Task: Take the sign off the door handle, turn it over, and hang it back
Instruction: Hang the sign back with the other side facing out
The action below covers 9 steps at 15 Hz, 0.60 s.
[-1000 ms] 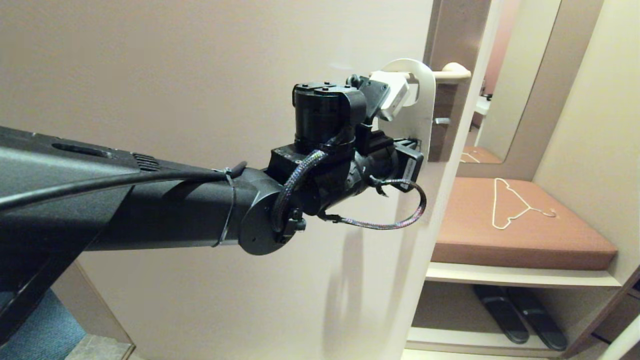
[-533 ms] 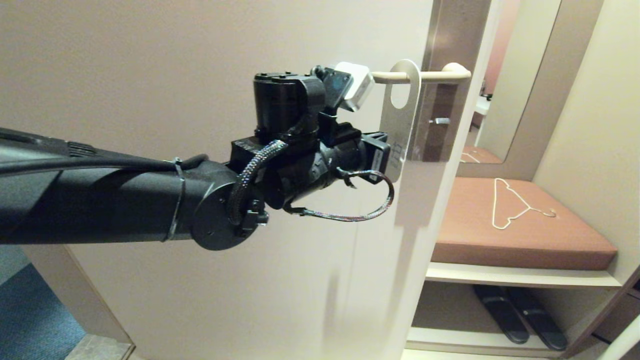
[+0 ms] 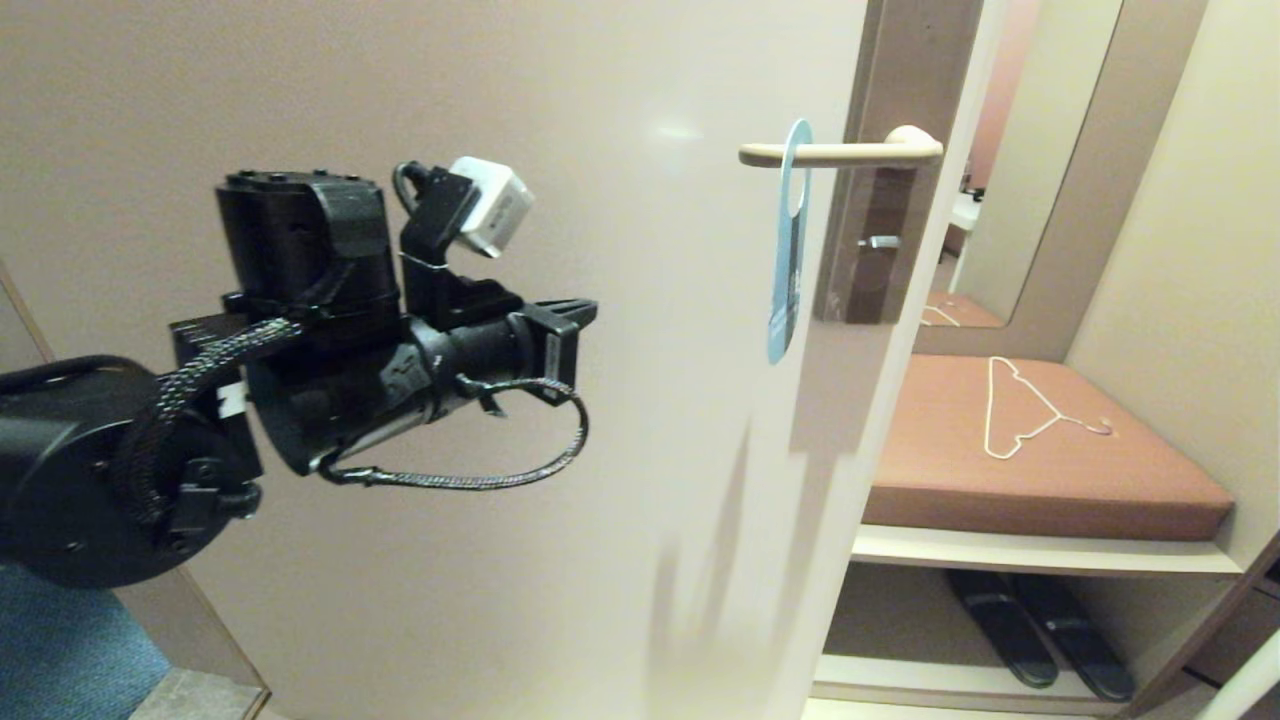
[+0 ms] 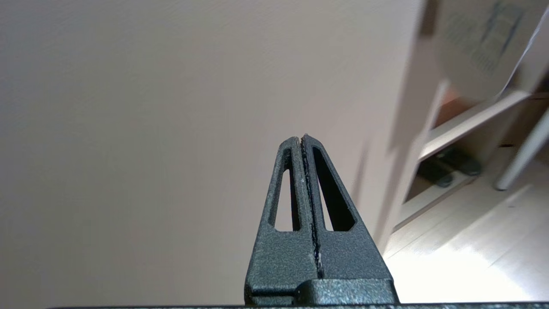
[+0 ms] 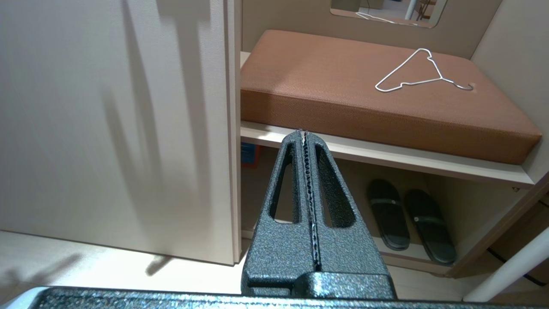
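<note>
The sign (image 3: 790, 250) hangs by its hole on the cream door handle (image 3: 840, 153). It is turned nearly edge-on to the head view, with its light blue side showing. It also shows in the left wrist view (image 4: 480, 38), blurred. My left gripper (image 3: 585, 310) is shut and empty in front of the pale door, well to the left of the sign and a little lower than the handle. Its fingertips meet in the left wrist view (image 4: 301, 138). My right gripper (image 5: 303, 133) is shut and empty, held low near the door's edge, outside the head view.
The handle sits on a brownish-grey plate (image 3: 880, 230) at the door's right edge. To the right is a brown cushioned bench (image 3: 1050, 470) with a thin white wire hanger (image 3: 1030, 410) on it. Black slippers (image 3: 1040, 630) lie on the shelf below.
My left gripper has let go of the sign and drawn back to the left, away from the handle. The sign has swung on the handle, from showing its white face to nearly edge-on.
</note>
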Motion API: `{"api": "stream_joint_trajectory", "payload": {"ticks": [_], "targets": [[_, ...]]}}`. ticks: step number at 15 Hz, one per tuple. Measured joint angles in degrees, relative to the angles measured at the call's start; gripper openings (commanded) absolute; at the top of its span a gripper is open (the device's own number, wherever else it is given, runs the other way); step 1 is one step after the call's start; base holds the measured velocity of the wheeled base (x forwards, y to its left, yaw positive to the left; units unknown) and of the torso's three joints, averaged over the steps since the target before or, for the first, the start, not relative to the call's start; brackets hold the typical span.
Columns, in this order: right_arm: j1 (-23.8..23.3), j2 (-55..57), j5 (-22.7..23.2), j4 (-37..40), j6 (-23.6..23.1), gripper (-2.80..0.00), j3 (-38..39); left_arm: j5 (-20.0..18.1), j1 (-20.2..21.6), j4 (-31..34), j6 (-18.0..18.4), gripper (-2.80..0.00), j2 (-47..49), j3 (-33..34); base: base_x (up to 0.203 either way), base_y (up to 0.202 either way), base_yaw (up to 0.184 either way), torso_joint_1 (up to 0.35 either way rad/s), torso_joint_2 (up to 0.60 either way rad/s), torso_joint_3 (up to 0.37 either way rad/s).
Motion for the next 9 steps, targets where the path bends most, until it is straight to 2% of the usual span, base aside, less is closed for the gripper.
{"api": "stream_joint_trajectory", "payload": {"ticks": [9], "targets": [[0.0,0.0,0.0,0.0,0.0,-2.8,0.0,-0.2,18.5,0.0,-0.8,-2.8,-24.1,25.0,0.0,0.0,0.0,0.0,0.0,0.0]]}}
